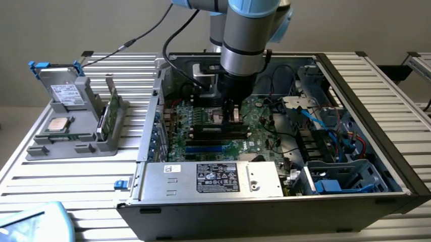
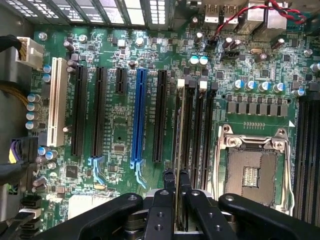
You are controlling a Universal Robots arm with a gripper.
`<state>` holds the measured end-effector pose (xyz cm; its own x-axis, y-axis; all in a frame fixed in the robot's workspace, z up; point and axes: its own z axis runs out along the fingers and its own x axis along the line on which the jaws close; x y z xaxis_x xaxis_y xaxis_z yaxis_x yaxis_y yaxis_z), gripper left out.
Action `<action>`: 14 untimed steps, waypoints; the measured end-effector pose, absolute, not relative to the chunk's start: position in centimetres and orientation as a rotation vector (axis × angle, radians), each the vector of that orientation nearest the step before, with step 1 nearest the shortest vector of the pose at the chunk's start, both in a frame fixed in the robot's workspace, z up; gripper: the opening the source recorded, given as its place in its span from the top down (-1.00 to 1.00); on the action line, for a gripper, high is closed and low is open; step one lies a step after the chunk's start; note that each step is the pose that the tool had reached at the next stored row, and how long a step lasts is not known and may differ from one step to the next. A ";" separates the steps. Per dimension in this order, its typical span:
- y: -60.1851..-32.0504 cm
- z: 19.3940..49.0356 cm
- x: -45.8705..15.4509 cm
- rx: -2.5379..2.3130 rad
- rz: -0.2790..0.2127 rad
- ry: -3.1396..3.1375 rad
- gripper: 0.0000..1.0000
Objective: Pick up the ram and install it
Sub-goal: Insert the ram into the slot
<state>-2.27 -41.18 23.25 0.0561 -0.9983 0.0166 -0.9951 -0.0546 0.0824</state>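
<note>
black fingers (image 2: 169,184) of my gripper (image 2: 176,186) are pinched on the ram (image 2: 178,145), which stands edge-on along the black memory slots beside the cpu socket (image 2: 252,170) on the green motherboard (image 2: 120,125); i can't tell if it is seated. the open computer case (image 1: 384,116) lies on a slatted metal table (image 1: 74,171). the power supply (image 1: 212,179) labels are unreadable. my arm (image 1: 246,35) reaches straight down into the case

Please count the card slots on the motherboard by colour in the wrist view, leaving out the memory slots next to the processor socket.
White card slot: 1
Blue card slot: 1
Black card slots: 4, one of them short
Total: 6
</note>
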 end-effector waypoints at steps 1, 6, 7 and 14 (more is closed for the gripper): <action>-41.2 23.2 -2.3 2.230 -0.069 -2.109 0.72; -41.0 23.2 -2.3 2.238 -0.068 -2.101 0.72; -40.9 23.2 -2.3 2.242 -0.068 -2.097 0.72; -40.8 23.1 -2.3 2.263 -0.065 -2.072 0.72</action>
<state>-2.30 -40.79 23.11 0.0885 -0.9959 0.0181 -0.9928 -0.0867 0.0822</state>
